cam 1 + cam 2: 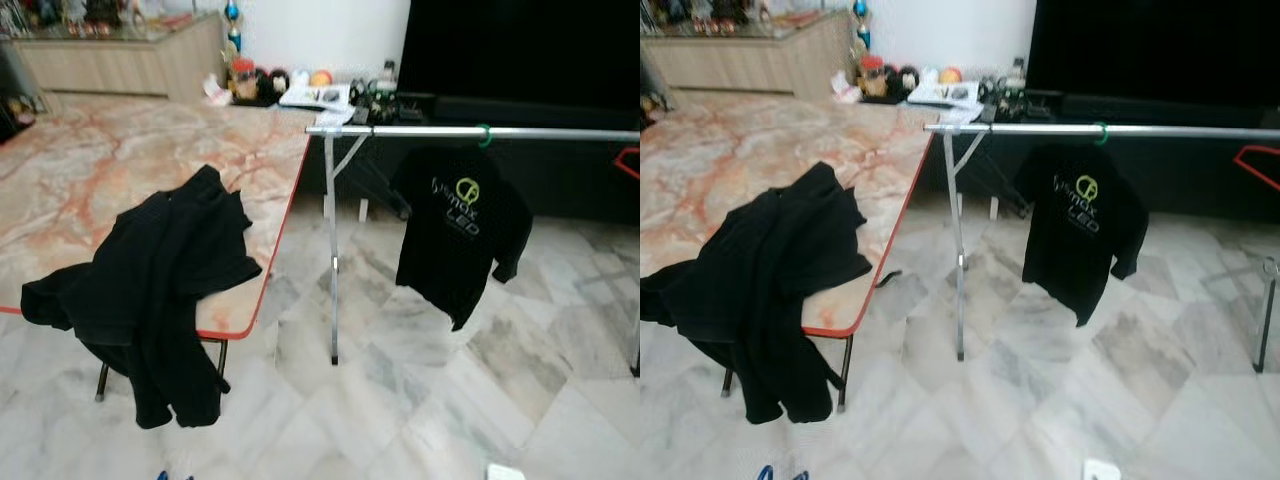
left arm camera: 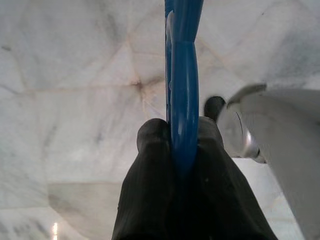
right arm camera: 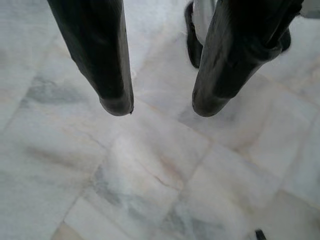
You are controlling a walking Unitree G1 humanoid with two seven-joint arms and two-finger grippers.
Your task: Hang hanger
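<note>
Marble floor [image 3: 150, 170] lies beneath both arms, which hang low. On the left, the left pincer [image 2: 182, 145] is seen clenched on a blue hanger [image 2: 183, 75], whose plastic runs between the two black fingers and on past them over the floor; a blue tip [image 1: 161, 475] is glimpsed at the bottom edge of the head views. Next, a black garment [image 1: 160, 290] is draped over the corner of the marble-topped table [image 1: 120, 160], partly spilling off its edge. Further right stands the metal clothes rail [image 1: 560, 132], with a black T-shirt [image 1: 458, 230] already hung from it on a green hanger [image 1: 484, 134]. On the right, the right pincer [image 3: 162, 107] is held released, fingers apart and empty above the floor. The task is judged to be at an early stage: the hanger is gripped, but it is well apart from the rail, so carrying it over and hooking it on are left to be done.
</note>
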